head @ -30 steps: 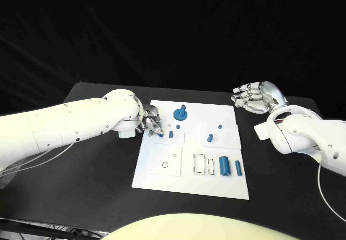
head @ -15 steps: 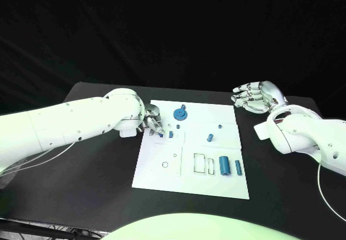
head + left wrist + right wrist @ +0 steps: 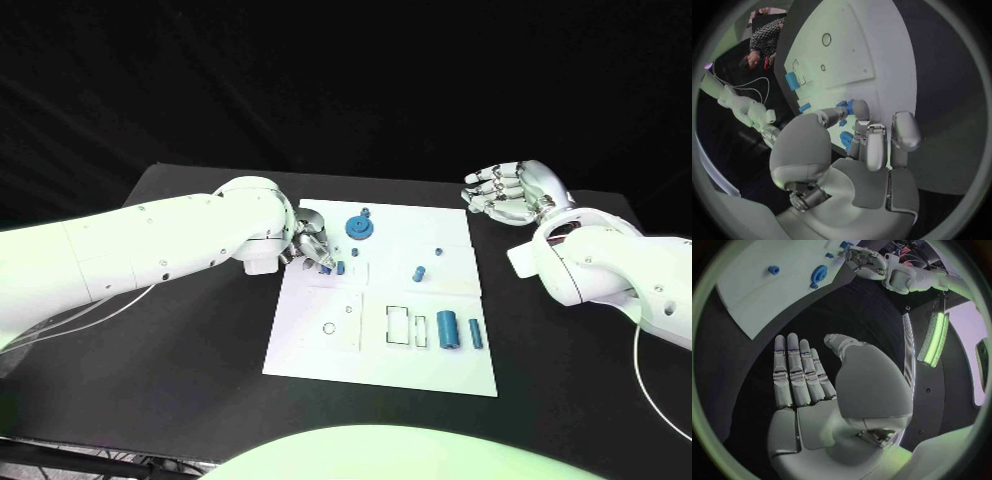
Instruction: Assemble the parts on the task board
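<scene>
At board's 10 o'clock corner, silver left hand (image 3: 309, 246) pinches small blue peg (image 3: 846, 107) over white flat task board (image 3: 382, 340). Silver right hand (image 3: 508, 194) spread, empty, off 2 o'clock corner. Advice: keep peg upright, lower slowly, release only when seated.

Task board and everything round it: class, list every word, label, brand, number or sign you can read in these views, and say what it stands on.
No readable text anywhere.
The task board bears only thin black outlines, rectangles and small circles, with no letters or numbers.
The blue parts, the left hand and the right hand show no markings that can be read.
</scene>
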`<action>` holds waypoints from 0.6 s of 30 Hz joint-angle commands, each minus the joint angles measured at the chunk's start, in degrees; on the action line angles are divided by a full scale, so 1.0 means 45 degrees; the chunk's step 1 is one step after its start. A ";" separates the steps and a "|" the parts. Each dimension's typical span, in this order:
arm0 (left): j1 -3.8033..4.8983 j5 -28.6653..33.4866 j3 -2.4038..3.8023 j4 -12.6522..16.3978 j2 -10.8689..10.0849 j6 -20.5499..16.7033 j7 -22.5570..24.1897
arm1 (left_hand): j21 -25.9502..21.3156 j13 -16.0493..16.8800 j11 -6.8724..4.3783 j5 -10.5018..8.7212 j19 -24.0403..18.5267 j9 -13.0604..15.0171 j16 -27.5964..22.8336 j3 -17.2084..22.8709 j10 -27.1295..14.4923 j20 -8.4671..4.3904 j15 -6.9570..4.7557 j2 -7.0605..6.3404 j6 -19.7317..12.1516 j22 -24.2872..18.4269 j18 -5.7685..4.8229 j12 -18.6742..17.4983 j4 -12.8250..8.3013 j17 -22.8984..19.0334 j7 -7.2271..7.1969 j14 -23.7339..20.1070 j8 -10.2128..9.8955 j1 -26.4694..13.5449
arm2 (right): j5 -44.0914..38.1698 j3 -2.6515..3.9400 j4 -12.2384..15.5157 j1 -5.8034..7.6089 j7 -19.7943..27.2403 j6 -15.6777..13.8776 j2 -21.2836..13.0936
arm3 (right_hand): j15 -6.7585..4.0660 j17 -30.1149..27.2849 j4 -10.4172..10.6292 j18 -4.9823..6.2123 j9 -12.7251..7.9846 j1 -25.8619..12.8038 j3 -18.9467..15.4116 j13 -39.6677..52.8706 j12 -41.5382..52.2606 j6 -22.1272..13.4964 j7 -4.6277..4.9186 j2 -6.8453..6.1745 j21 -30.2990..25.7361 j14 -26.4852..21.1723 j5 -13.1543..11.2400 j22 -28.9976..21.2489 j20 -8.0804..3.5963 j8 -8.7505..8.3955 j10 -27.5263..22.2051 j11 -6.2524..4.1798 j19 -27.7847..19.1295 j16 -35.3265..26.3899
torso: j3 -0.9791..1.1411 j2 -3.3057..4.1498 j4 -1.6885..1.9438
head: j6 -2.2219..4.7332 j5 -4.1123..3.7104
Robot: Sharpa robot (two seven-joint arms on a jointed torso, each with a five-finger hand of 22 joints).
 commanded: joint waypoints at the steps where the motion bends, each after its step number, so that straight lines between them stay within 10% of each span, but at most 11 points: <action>1: -0.0098 0.0027 -0.0086 -0.0043 0.0029 0.0484 -0.0023 | 0.0086 -0.0032 -0.0014 0.0012 0.0090 0.0024 0.0028 0.1753 0.0113 0.0006 -0.0096 0.0067 0.0301 0.0019 -0.0083 0.0028 -0.1756 0.2100 -0.0235 0.1016 0.0065 -0.0083 | -0.0077 0.0002 0.0013 -0.0005 0.0138 0.0153 0.0000 | 0.0019 -0.0013 -0.0053 0.0057 -0.0021 -0.0117 -0.0002 -0.0011 -0.0010 -0.0047 0.0505 -0.0024 -0.0053 0.0058 0.0037 -0.0013 0.0013 -0.0063 -0.0018 0.0037 0.0073 -0.0069 | -0.0002 -0.0010 0.0013 | -0.0022 0.0000; 18: -0.0101 -0.0530 -0.0093 -0.0089 -0.0117 0.0077 -0.0073 | 0.0215 0.0020 -0.0106 0.0206 0.0249 0.0007 0.0058 0.1871 0.0236 -0.0068 -0.0176 0.0182 0.0437 0.0251 -0.0131 0.0066 -0.1911 0.2164 -0.0324 0.1037 0.0113 -0.0022 | -0.0077 0.0002 0.0004 -0.0008 0.0154 0.0138 0.0013 | 0.0019 -0.0013 -0.0053 0.0057 -0.0021 -0.0117 -0.0002 -0.0011 -0.0010 -0.0047 0.0505 -0.0024 -0.0053 0.0058 0.0037 -0.0013 0.0013 -0.0063 -0.0018 0.0037 0.0073 -0.0069 | -0.0009 -0.0007 0.0002 | -0.0014 0.0014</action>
